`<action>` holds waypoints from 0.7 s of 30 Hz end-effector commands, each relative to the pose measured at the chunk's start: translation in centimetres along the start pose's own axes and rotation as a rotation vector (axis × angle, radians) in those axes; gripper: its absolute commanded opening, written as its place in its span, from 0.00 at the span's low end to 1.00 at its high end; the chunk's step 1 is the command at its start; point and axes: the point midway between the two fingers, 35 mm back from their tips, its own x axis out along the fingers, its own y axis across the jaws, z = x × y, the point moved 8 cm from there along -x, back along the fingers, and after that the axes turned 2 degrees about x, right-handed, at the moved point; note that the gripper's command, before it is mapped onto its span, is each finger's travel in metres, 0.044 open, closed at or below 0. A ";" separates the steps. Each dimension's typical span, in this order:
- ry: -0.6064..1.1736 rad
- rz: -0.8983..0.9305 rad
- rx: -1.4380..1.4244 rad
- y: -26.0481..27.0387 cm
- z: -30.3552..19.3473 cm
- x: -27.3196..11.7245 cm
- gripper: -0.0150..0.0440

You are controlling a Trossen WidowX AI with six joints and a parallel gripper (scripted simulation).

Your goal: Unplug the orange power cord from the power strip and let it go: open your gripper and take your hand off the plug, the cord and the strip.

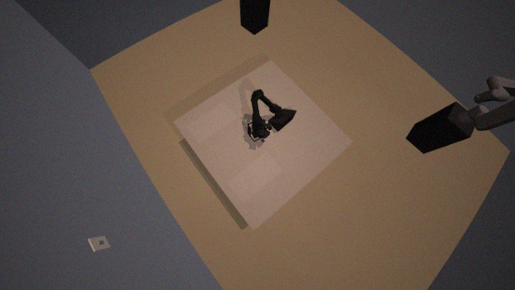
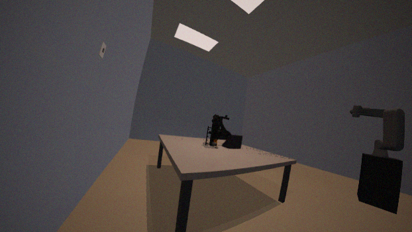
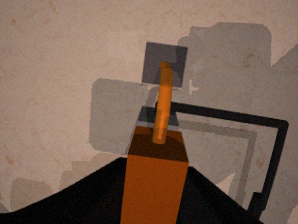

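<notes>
The orange plug (image 3: 153,195) stands large at the bottom middle of the wrist view, and my gripper (image 3: 154,171) is shut on it, one black finger against each side. The orange cord (image 3: 164,105) rises from the plug's far end and reaches over a dark grey square block (image 3: 154,54). A darker piece (image 3: 156,116) shows just beyond the plug; whether it is part of the power strip I cannot tell, nor whether the plug is seated. In the exterior view a small orange patch (image 2: 215,142) shows beside the lower end of my arm, low over the table.
A thin black frame (image 3: 225,114) stands to the right of the plug. The arm's dark base (image 1: 283,119) (image 2: 235,142) is on the pale table (image 1: 306,166) (image 2: 228,162). Another robot arm on a black pedestal (image 1: 439,128) (image 2: 380,182) stands off the table to the right.
</notes>
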 end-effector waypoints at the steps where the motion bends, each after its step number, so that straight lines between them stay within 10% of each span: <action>1: 0.000 -0.002 0.003 0.0 0.0 0.0 0.31; 21: -0.001 -0.002 0.002 -0.2 1.9 -0.1 0.25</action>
